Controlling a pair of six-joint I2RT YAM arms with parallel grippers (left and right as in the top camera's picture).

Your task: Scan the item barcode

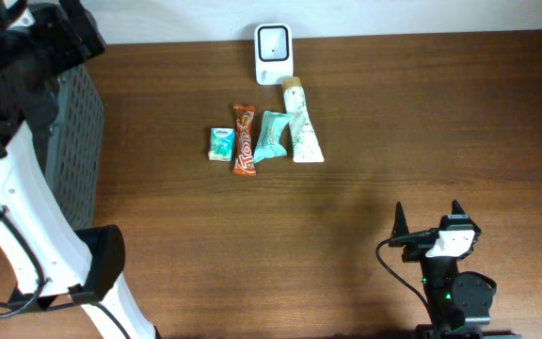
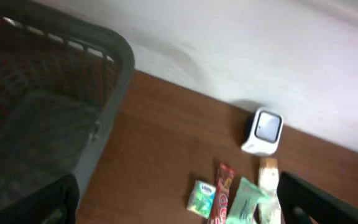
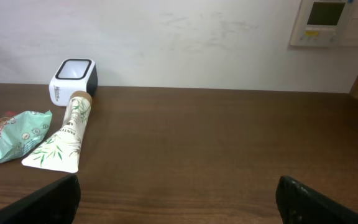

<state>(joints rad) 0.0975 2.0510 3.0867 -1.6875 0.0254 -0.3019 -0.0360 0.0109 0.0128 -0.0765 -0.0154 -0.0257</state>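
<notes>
White scanner — dark window, leaf-printed tube beside it

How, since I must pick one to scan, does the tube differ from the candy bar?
The tube is white with green leaves; the candy bar is red-orange. The tube flares from cap to flat end; the bar stays narrow. Both lie flat on the table, lengthwise toward the scanner.
</notes>
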